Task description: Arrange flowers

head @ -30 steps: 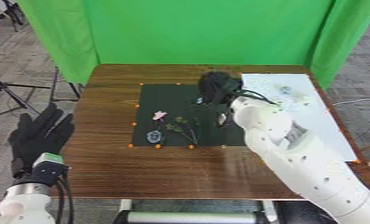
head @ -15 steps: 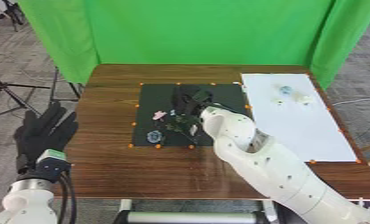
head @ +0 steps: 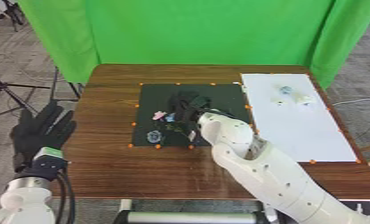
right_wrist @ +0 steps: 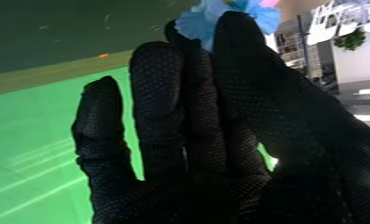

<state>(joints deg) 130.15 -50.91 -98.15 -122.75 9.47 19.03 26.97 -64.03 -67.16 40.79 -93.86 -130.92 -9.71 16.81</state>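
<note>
1. Left hand (head: 39, 135), fingers released, left of brown counter (head: 110, 172).
2. Dusty-blue flower (head: 154, 136), on dark mat (head: 155, 92).
3. Pink flower (head: 159, 115), same mat, farther back.
4. Right hand (head: 188, 102), pinching light-blue flower (right_wrist: 196, 27), over mat.
5. Pale blooms (head: 303, 100), on white board (head: 297, 137).

There were one pink flower (head: 159, 115), two blue flowers (head: 154, 136), three pale flowers (head: 304, 100), one dark mat (head: 155, 97), one white sheet (head: 297, 135), one table (head: 101, 170).
</note>
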